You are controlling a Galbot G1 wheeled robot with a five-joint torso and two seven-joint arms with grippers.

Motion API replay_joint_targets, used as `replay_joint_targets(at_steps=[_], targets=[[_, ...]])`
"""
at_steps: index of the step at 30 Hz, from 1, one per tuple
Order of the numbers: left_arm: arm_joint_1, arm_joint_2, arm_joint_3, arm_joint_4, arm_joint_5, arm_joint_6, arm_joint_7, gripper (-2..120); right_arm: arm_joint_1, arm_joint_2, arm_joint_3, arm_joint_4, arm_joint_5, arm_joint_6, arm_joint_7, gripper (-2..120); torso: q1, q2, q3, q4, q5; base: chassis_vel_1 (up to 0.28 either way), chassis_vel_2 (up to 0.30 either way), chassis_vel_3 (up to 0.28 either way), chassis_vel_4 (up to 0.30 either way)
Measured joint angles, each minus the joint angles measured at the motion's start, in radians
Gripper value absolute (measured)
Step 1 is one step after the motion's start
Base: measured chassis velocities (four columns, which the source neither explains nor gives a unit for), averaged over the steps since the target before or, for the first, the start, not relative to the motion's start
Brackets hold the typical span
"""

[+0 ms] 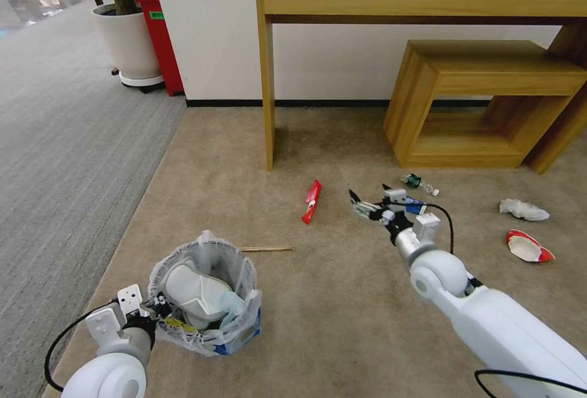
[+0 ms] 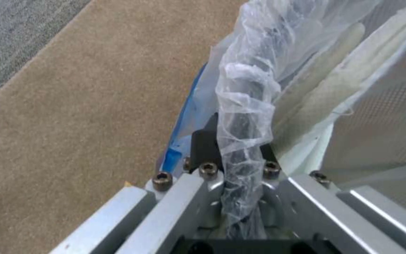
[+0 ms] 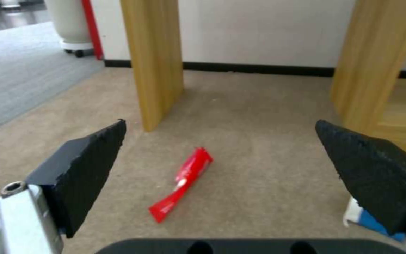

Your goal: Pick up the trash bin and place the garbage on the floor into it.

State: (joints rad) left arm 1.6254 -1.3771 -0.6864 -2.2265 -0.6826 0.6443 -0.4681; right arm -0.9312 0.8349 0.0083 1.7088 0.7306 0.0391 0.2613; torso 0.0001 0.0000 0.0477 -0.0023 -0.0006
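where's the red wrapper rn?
In the head view the red wrapper lies on the beige carpet, just ahead of the open right gripper and below the wooden table's leg, apart from both.

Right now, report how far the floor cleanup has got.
Done: the trash bin holds white slippers, and the left pincer is shut on its lined rim. In hand: the right pincer is open, empty, aimed at the red wrapper. Left on the carpet: the wooden stick, small bottle, white tissue and red-white paper cup.
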Motion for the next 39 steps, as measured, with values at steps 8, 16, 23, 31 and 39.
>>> replay_joint_targets(at_steps=[8,16,23,31,39], targets=[[0.009,-0.007,0.008,-0.01,0.007,0.0,0.0,0,-0.044,-0.002,0.042,0.008,-0.049,0.03,-0.012,100,0.0,0.0,0.0,0.0,-0.0002,0.0,0.0,0.0,0.0],[0.019,-0.015,0.008,-0.032,0.008,0.0,0.0,0,-0.045,0.008,0.046,0.0,-0.085,0.046,-0.006,100,0.0,0.0,0.0,0.0001,-0.0001,0.0,0.0,0.0,0.0],[0.022,-0.015,0.0,-0.04,0.007,0.0,0.0,0,-0.042,0.012,0.045,-0.01,-0.101,0.047,-0.006,100,0.0,0.0,0.0,0.0001,-0.0002,0.0,0.0,0.0,0.0],[0.018,-0.018,0.0,-0.037,0.007,-0.001,0.001,0,-0.039,0.018,0.043,-0.029,-0.116,0.061,-0.012,100,0.0,0.0,0.0,0.0,-0.0003,0.036,0.049,-0.047,-0.047],[0.011,-0.022,-0.001,-0.03,0.006,-0.001,0.001,0,-0.045,0.026,0.044,-0.039,-0.131,0.077,-0.019,100,0.0,0.0,0.0,0.0002,-0.0003,0.087,0.116,-0.092,-0.108]])
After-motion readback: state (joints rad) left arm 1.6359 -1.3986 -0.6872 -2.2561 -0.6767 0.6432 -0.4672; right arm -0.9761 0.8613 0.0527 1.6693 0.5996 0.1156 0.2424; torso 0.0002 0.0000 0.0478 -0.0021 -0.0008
